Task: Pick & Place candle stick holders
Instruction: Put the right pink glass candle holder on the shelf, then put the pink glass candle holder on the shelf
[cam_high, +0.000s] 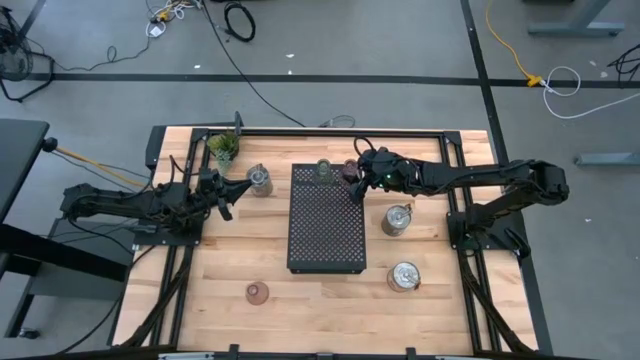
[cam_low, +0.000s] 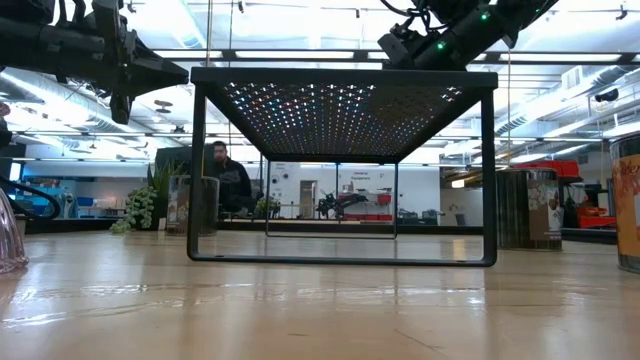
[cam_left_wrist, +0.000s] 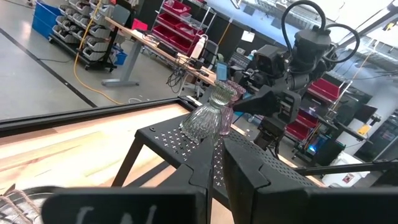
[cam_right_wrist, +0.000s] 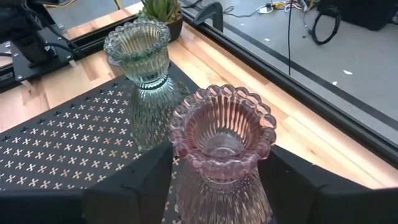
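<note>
Right wrist view looks down past the right tool (cam_right_wrist: 214, 180), whose fingers stand part open on either side of the pink ribbed glass holder (cam_right_wrist: 222, 134) without clearly gripping it; I'd judge it is being set down on the black perforated tray (cam_right_wrist: 62, 155), near the far edge. Just beside it stands the pale green holder (cam_right_wrist: 138, 46), bead-rimmed and fluted alike. Off the tray's far left, the left tool (cam_high: 222, 192) waits shut and empty over the tabletop (cam_high: 220, 270).
</note>
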